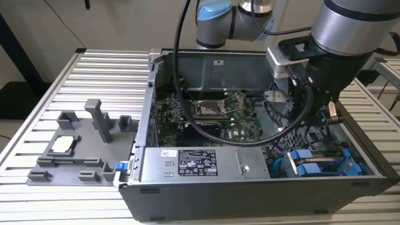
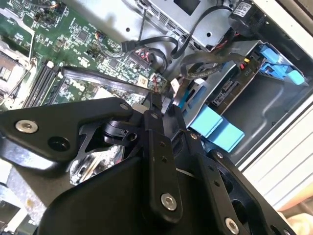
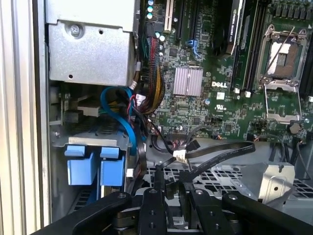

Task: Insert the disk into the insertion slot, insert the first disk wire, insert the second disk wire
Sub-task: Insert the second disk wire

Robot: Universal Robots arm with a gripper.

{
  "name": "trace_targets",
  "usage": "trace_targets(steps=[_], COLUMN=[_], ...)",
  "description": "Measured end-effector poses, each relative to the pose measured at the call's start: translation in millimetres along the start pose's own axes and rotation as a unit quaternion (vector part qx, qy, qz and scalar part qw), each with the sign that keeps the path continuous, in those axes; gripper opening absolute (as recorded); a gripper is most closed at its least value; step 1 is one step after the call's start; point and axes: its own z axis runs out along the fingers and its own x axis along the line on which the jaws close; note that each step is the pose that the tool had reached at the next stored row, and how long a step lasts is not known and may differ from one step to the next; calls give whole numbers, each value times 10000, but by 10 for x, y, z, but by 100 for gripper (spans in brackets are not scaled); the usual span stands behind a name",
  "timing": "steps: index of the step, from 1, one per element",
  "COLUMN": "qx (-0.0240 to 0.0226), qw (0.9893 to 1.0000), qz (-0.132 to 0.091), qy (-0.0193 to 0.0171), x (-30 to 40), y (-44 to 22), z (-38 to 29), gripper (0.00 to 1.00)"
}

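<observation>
The disk point(image 1: 315, 165) is seen seated in the insertion slot point(image 1: 367, 165) at the lower right of the exterior view, with the blue carrier tabs facing outward. The gripper point(image 3: 171, 183) is held just above the bay, beside a black flat wire point(image 3: 220, 155); whether it is clamped cannot be told. A printed white label point(image 1: 196, 162) is carried by the grey metal box point(image 1: 250, 164).

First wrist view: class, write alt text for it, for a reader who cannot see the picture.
The black gripper hangs inside an open computer case, just above a black cable with a white label. Beside it, blue plastic tabs stick out of a grey metal drive bay. Beyond them lies the green circuit board.
</observation>
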Motion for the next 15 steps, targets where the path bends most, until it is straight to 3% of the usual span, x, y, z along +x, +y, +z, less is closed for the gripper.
trace_targets(steps=[5, 7, 8, 15], qx=[13, 13, 14, 11], qw=[10000, 10000, 10000, 10000], qz=[22, 23, 23, 23], qy=[3, 3, 3, 13], x=[2, 2, 2, 4], y=[2, 2, 2, -12], z=[14, 15, 16, 18], gripper=[27, 25, 18, 16])
